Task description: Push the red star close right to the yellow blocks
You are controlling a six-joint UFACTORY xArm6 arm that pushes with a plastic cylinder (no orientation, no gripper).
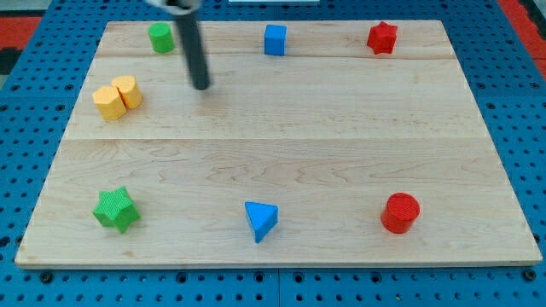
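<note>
The red star (382, 37) lies near the view's top right of the wooden board (281, 162). Two yellow blocks (118, 97) sit touching each other at the view's left, in the upper half. My tip (201, 85) rests on the board to the right of the yellow blocks, with a gap between, and far to the left of the red star. The rod comes down from the view's top.
A green cylinder (160, 37) and a blue cube (275, 39) lie along the top edge. A green star (116, 209), a blue triangle (261, 220) and a red cylinder (400, 212) lie along the bottom. A blue pegboard surrounds the board.
</note>
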